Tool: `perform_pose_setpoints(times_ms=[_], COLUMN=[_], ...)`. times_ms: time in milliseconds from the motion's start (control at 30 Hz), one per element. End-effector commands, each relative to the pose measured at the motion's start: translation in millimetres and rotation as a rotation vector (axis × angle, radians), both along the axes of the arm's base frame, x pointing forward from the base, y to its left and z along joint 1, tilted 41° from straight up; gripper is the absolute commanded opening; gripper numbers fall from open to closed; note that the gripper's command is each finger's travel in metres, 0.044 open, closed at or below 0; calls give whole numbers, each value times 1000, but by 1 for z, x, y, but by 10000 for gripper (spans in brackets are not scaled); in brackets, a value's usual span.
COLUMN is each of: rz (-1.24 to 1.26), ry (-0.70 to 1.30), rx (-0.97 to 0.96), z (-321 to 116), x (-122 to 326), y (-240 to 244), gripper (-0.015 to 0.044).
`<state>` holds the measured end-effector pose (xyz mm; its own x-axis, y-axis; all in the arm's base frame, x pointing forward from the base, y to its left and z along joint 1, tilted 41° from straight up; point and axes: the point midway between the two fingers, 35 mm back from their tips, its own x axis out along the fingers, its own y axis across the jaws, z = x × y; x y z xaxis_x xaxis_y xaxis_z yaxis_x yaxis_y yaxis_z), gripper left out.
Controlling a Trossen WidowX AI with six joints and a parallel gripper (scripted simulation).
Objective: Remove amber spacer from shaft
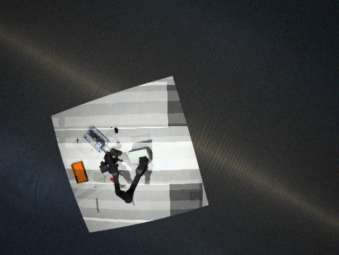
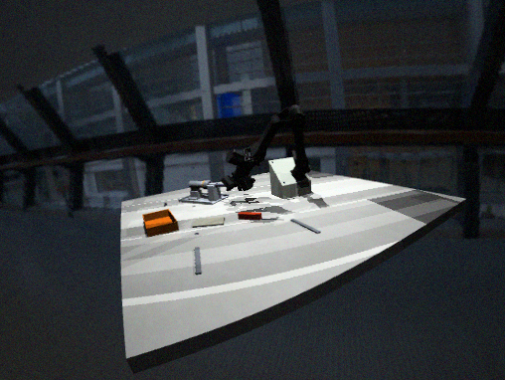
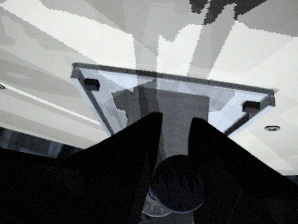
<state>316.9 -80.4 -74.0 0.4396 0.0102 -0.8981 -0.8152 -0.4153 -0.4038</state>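
The fixture's pale base plate (image 1: 86, 136) (image 2: 187, 200) (image 3: 226, 106) carries grey blocks and a horizontal shaft. The larger-looking grey block (image 2: 197, 191) is at the left in the exterior view. A small amber patch (image 1: 94, 141) shows along the shaft line; separate spacers and their exact places are too small to tell. My gripper (image 1: 107, 152) (image 2: 224, 184) (image 3: 175, 125) is shut on the shaft's outer end, at the plate's near end. A dark round end (image 3: 178, 184) shows between the fingers in the wrist view. The fingers hide part of the shaft.
An orange tray (image 1: 79, 172) (image 2: 160, 225), a flat beige pad (image 1: 99, 177) (image 2: 209, 222) and a red-handled tool (image 2: 250, 216) lie near the arm. A sloped pale box (image 1: 137, 155) (image 2: 282, 178) stands beside the arm's base. Grey bars (image 2: 198, 261) (image 2: 305, 226) lie on the table.
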Motion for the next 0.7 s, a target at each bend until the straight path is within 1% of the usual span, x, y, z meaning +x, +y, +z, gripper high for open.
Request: perform_pose_setpoints(times_ms=[0, 667], rz=[-3, -3], ry=[2, 2], rx=[1, 1], z=[0, 1], x=[-1, -2], y=[0, 2], gripper=[0, 0])
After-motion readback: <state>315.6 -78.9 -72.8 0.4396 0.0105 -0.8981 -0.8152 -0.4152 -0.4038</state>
